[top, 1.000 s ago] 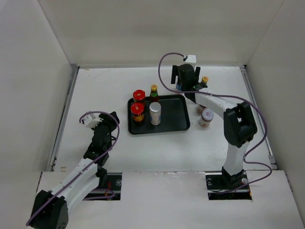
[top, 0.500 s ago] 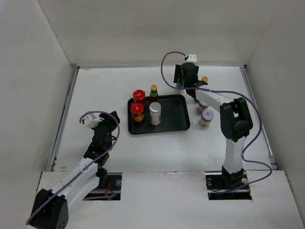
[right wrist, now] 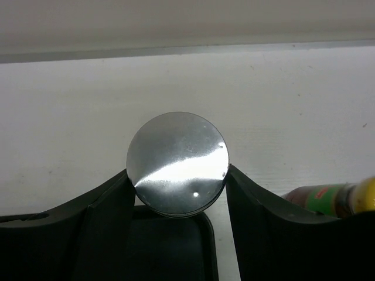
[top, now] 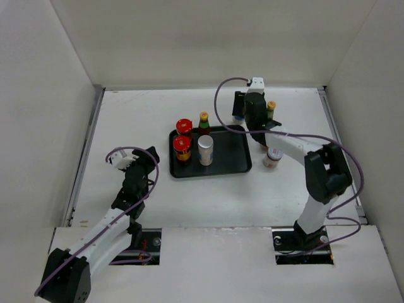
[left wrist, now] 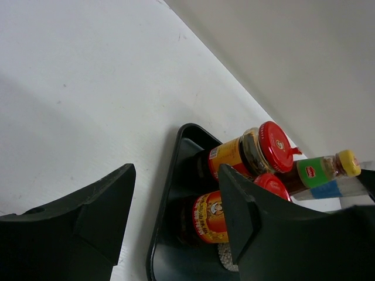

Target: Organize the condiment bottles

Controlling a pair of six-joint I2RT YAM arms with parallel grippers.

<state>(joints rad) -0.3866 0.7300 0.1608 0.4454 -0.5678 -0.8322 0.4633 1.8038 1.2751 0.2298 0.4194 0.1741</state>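
right wrist: right pincer [right wrist: 177, 173] clamps grey-topped cylinder [right wrist: 176, 153], body hidden; left pincer [left wrist: 174, 175] gaping.

Black rectangular plastic tray [top: 230, 159] on white tabletop [top: 139, 120].
Far red-lidded glass jar [top: 184, 125] and near red-lidded glass jar [top: 182, 145]: yellow-orange labels, dark contents.
Slim dark bottle [left wrist: 316, 172]: yellow cap, green neck band, red mark.
Silver-topped round container [right wrist: 177, 164]: mirror sheen, white glare streak.

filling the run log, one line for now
right claw grips shaker beyond tray | left claw open, empty | red-lidded jars in tray
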